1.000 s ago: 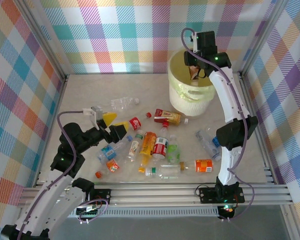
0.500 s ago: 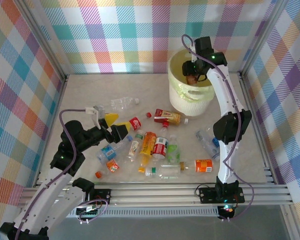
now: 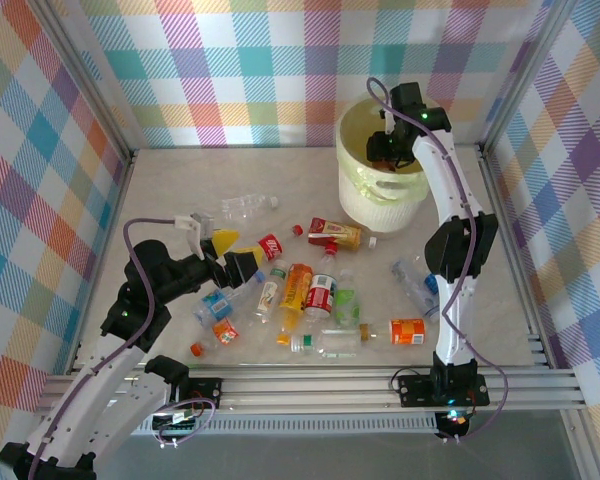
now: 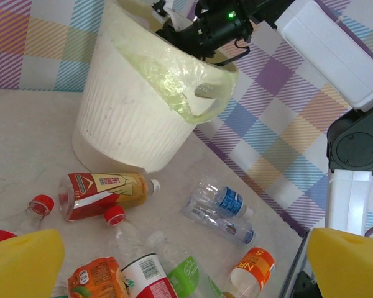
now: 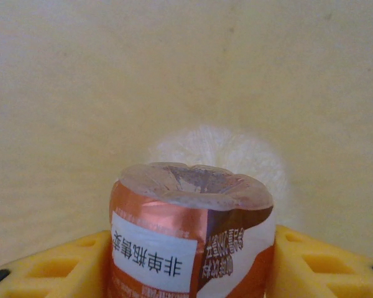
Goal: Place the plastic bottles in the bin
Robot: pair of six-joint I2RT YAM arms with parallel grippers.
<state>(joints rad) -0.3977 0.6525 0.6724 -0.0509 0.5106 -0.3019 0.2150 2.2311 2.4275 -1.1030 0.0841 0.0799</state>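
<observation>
In the top view, my right tool hangs inside the rim of the bin, and my left tool is wide open above loose bottles on the desk. The left wrist shows the bin upright. At the right wrist, the tool grips a dented orange-labelled bottle; I'd release it low, clear of the liner.

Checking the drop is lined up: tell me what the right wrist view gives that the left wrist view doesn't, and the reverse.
Right wrist view: the right pincer shut on an orange-labelled bottle, base toward the camera, against the bin's pale inner wall. Left wrist view: the open left pincer, the bin's ribbed outside and liner, the right arm over its rim, loose bottles on the table. Both: the bin.
</observation>
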